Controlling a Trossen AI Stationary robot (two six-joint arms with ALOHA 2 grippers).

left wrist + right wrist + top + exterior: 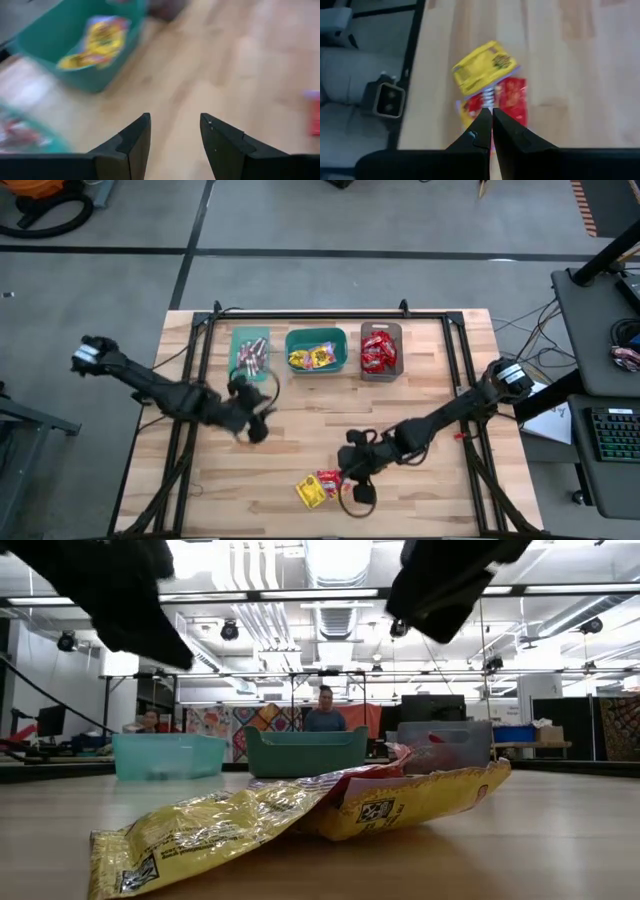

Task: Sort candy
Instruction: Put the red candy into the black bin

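On the wooden worktop [420, 395], three bins stand in a row along the far edge: a light teal bin [250, 352] nearest the left side holding the thin pinkish-tan sticks [251, 357], a darker teal bin [316, 350] in the middle holding yellow packets [312, 358], and a grey-brown bin [381, 351] on the right holding shiny red packets [377, 352]. The left gripper [258, 423] hangs over bare wood just in front of the light teal bin, towards the left side of the worktop, and its fingers [131, 145] stand partly open with nothing between them; in the left wrist view the darker teal bin with its yellow packets lies ahead of it. The right gripper [358, 485] is near the front edge, about the middle of the worktop, with its jaws pressed together and empty, the tips pointing at a small heap of loose candy. That heap sits close to the front edge: a yellow packet [311, 493] lies beside and partly over a red packet [329, 481], and the right wrist view shows a second yellow packet [463, 114] peeking out under the red one. In the low view the crumpled yellow wrappers fill the foreground with the three bins in a line behind them, and two people [325, 712] sit in the room beyond the worktop.
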